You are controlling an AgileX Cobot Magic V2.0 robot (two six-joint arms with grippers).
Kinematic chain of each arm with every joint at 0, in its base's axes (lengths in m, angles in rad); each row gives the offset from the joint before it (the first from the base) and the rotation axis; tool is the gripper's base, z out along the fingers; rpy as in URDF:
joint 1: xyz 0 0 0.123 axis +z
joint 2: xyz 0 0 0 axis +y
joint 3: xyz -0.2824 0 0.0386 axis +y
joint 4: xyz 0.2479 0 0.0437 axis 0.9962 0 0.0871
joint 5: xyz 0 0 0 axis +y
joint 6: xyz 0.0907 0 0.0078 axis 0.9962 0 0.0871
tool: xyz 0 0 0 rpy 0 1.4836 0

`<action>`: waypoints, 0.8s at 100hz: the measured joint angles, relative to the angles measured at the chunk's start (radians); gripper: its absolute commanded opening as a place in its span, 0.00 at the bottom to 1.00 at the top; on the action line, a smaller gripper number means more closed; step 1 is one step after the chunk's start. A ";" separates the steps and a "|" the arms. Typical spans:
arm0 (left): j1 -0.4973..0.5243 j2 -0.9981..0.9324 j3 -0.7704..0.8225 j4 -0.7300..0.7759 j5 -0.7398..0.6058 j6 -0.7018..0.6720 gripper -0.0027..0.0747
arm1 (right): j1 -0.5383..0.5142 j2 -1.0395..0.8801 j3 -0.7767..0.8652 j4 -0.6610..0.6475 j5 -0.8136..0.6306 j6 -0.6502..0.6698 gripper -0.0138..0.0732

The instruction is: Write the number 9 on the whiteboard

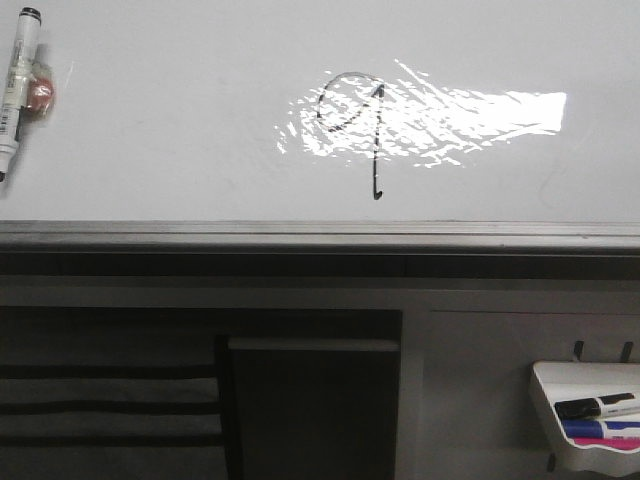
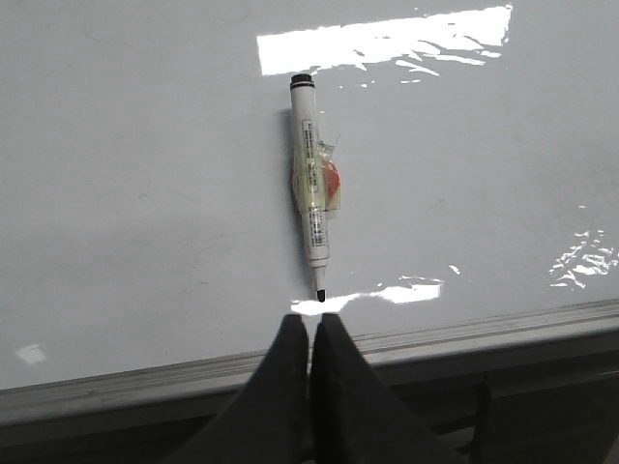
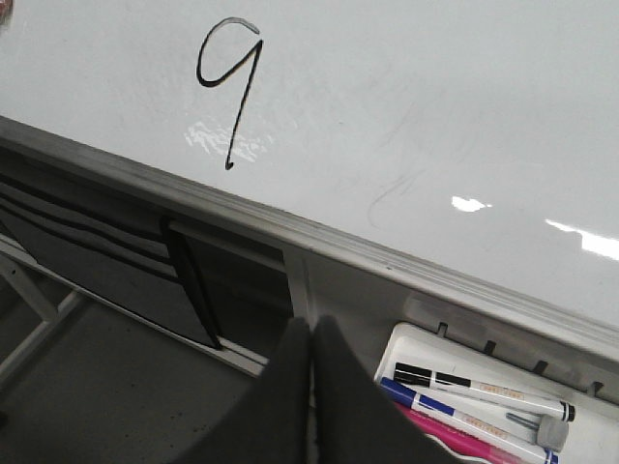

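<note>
The whiteboard [image 1: 150, 130] fills the upper front view, with a dark grey edge rail along its near side. A black number 9 [image 1: 365, 125] is drawn in its middle, partly in glare; it also shows in the right wrist view [image 3: 230, 87]. A white marker [image 1: 18, 90] with an uncapped black tip lies on the board at the far left, taped to a red piece; it shows in the left wrist view [image 2: 311, 184]. My left gripper [image 2: 310, 322] is shut and empty, just short of the marker's tip. My right gripper [image 3: 310, 327] is shut and empty, below the board's edge.
A small white tray [image 1: 555, 385] hangs at the lower right below the rail, holding black, blue and pink markers [image 3: 484, 391]. A dark panel [image 1: 310, 410] and dark slats sit under the board. A bright glare patch [image 1: 470, 115] lies right of the digit.
</note>
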 measured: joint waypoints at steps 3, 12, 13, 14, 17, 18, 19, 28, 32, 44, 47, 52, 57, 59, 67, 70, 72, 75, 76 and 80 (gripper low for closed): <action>0.000 -0.007 0.003 0.000 -0.003 0.000 0.01 | 0.000 0.000 0.000 0.000 0.000 0.000 0.08; 0.007 -0.062 0.039 0.000 -0.018 0.000 0.01 | 0.000 0.000 0.000 0.000 0.000 0.000 0.08; 0.009 -0.068 0.047 0.000 -0.023 0.000 0.01 | 0.000 0.000 0.000 0.000 0.000 0.000 0.08; 0.012 -0.081 0.051 0.000 -0.023 0.000 0.01 | 0.000 0.000 0.000 0.000 0.000 0.000 0.08; 0.017 -0.108 0.069 0.000 -0.031 0.000 0.01 | 0.000 0.000 0.000 0.000 0.000 0.000 0.08; 0.021 -0.115 0.078 0.000 -0.033 0.000 0.01 | 0.000 0.000 0.000 0.000 0.000 0.000 0.08; 0.023 -0.130 0.083 0.000 -0.033 0.000 0.01 | 0.000 0.000 0.000 0.000 0.000 0.000 0.08; 0.050 -0.232 0.153 0.002 -0.040 0.000 0.01 | 0.000 -0.002 0.000 0.000 0.000 0.000 0.08; 0.065 -0.271 0.191 0.004 -0.047 0.000 0.01 | 0.000 -0.002 0.000 0.000 0.000 0.000 0.08; 0.098 -0.385 0.304 0.004 -0.086 0.000 0.01 | 0.000 -0.002 0.000 0.000 0.000 0.000 0.08; 0.105 -0.400 0.330 0.004 -0.101 0.000 0.01 | 0.000 -0.002 0.000 0.000 0.000 0.000 0.08; 0.111 -0.409 0.345 0.004 -0.101 0.000 0.01 | 0.000 -0.002 0.000 0.000 0.001 0.000 0.08; 0.114 -0.412 0.345 0.006 -0.133 0.000 0.01 | 0.000 -0.002 0.000 0.000 0.001 0.000 0.08; 0.115 -0.412 0.345 0.006 -0.140 0.000 0.01 | 0.000 -0.002 0.000 0.000 0.003 0.000 0.08; 0.116 -0.412 0.345 0.006 -0.144 0.000 0.01 | 0.000 -0.002 0.000 0.000 0.003 0.000 0.08; 0.116 -0.412 0.345 0.006 -0.146 0.000 0.01 | 0.000 -0.002 0.000 0.000 0.005 0.000 0.08; 0.116 -0.412 0.345 0.006 -0.146 0.000 0.01 | 0.000 -0.002 0.000 0.000 0.005 0.000 0.08; 0.116 -0.412 0.345 0.006 -0.147 0.000 0.01 | 0.000 -0.002 0.000 0.000 0.005 0.000 0.08; 0.116 -0.412 0.345 0.006 -0.149 0.000 0.01 | 0.000 -0.002 0.000 0.000 0.005 0.000 0.08; 0.116 -0.412 0.345 0.006 -0.149 0.000 0.01 | 0.000 -0.002 0.000 0.000 0.005 0.000 0.08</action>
